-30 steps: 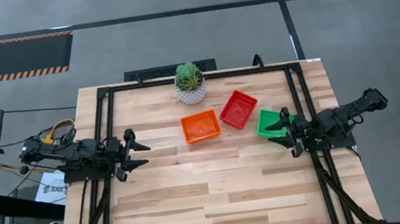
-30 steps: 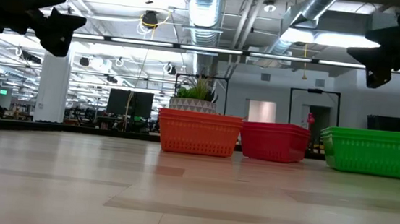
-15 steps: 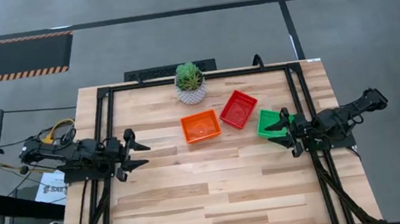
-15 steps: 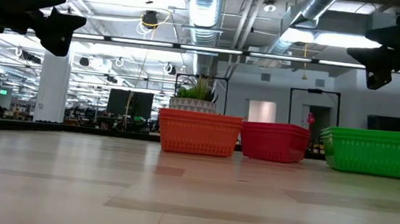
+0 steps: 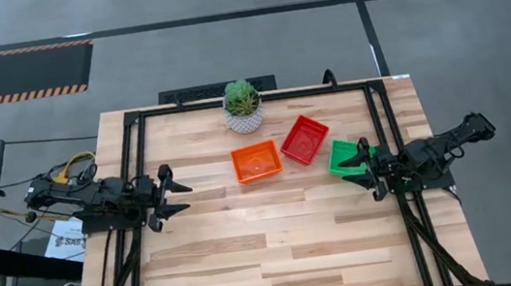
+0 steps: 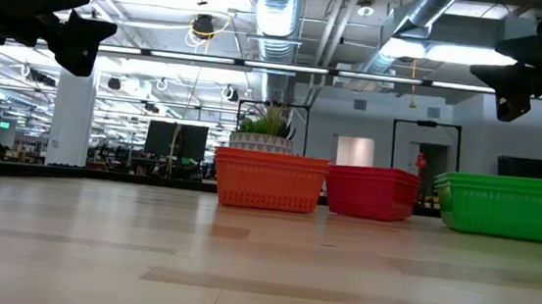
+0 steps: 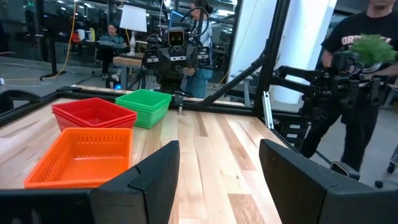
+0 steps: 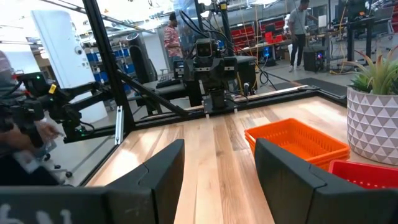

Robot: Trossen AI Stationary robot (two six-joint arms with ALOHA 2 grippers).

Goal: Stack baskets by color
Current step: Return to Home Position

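Three baskets stand on their bases in a row on the table's far half: an orange basket, a red basket and a green basket. In the left wrist view the red basket and the green basket show layered rims, like nested stacks. My left gripper hangs open at the table's left side, pointing level toward the right. My right gripper hangs open at the right side, its fingers above the green basket's near right corner and well clear of it in the low view.
A potted green plant stands at the far edge behind the orange basket. A black frame rail runs around the tabletop. Bare wood fills the near half. A person stands beyond the table.
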